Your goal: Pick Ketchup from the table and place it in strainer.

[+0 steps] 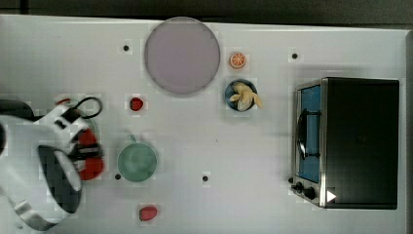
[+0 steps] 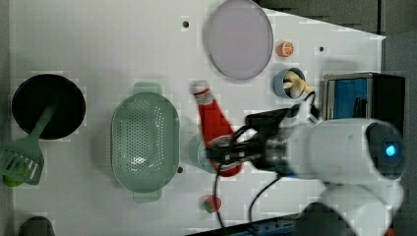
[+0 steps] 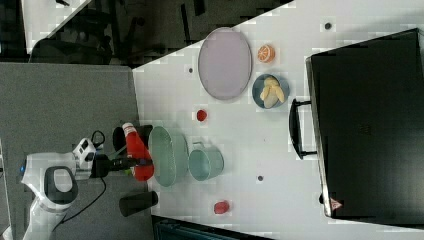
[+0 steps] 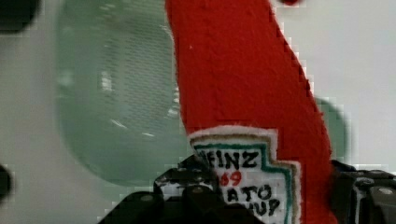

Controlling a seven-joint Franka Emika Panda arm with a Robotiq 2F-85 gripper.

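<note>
My tool [image 2: 223,155] was clamped on the slim red felt ketchup bottle [image 2: 214,123]; the pale mint-green perforated oval strainer [image 2: 144,141] lay just left of it, mid-frame in the left view, long axes parallel.

Arm extended roughly level above the table, gripper [image 2: 223,153] fingers [image 4: 187,186] clamped on the lower body of the ketchup [image 2: 215,129].

A broad white table [image 1: 204,146] spreads under even, bright light, small dark bolt holes [image 1: 205,178] dotted across it. Beyond the top view's upper edge runs a dark strip, perhaps floor. In the right view, grey flooring [image 3: 75,105] lies beside the table, with dim furniture shapes [image 3: 95,35] past it, too murky to identify.
</note>
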